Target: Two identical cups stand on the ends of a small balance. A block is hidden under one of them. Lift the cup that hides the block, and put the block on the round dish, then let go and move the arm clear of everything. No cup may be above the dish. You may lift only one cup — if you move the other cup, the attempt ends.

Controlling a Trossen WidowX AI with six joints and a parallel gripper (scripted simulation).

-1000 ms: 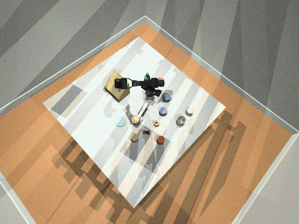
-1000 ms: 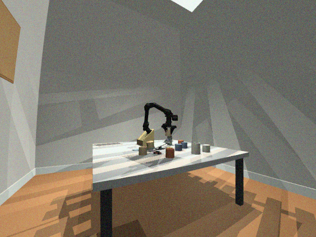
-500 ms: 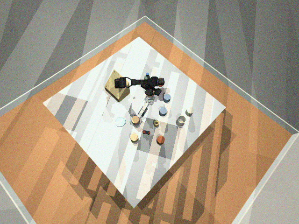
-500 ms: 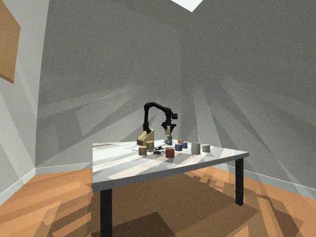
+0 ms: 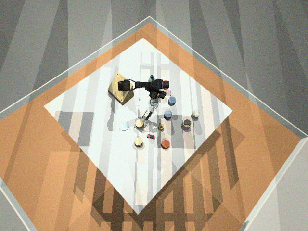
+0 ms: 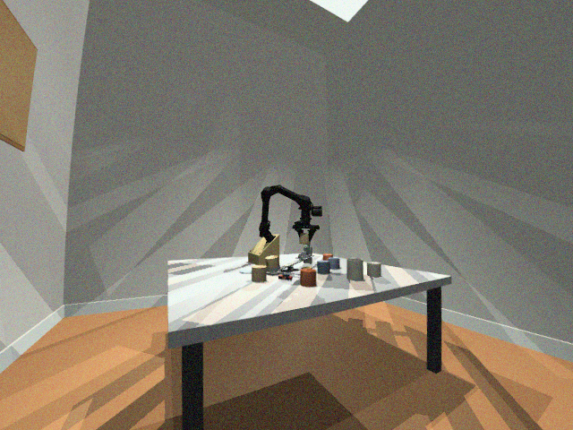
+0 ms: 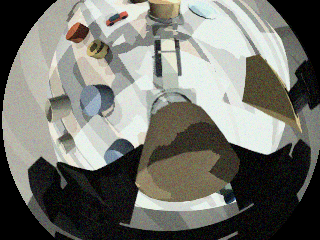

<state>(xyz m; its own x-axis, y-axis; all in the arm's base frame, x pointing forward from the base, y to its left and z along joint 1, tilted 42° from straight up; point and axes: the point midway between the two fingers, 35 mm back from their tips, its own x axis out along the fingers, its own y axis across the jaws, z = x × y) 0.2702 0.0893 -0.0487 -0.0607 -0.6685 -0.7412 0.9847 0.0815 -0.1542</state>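
Left of the tool (image 6: 305, 232), on the counter (image 6: 222, 300), lies the pale round dish (image 5: 123, 125), with open surface around it on its far side. Next to it stands the second cup (image 5: 139, 123), seated on the far end of the balance (image 5: 148, 113); that cup is near the dish, so any swing toward the dish passes close beside it.

The tool is clenched on the lifted cup (image 7: 188, 154), which hangs well above the balance's near end. In the wrist view the cup fills the middle and hides what lies directly below, so I cannot tell whether the block sits there. The exterior view shows something small under the tool, too blurred to name.

My main worry is the held cup: carried leftward, it could end above the dish, which the task forbids, or clip the standing cup and end the attempt. Dropping it onto the balance beam could tip the other end as well.

Right of the tool, two blue cylinders (image 5: 172, 100) stand close, with an orange one (image 5: 165, 144) and a small ring (image 5: 160, 127) further out; a toy car (image 5: 150, 136) lies in front of the tool, slightly left. Room to set the cup down looks better behind the tool, toward the arm's tan base block (image 5: 120, 87), than on the crowded right.
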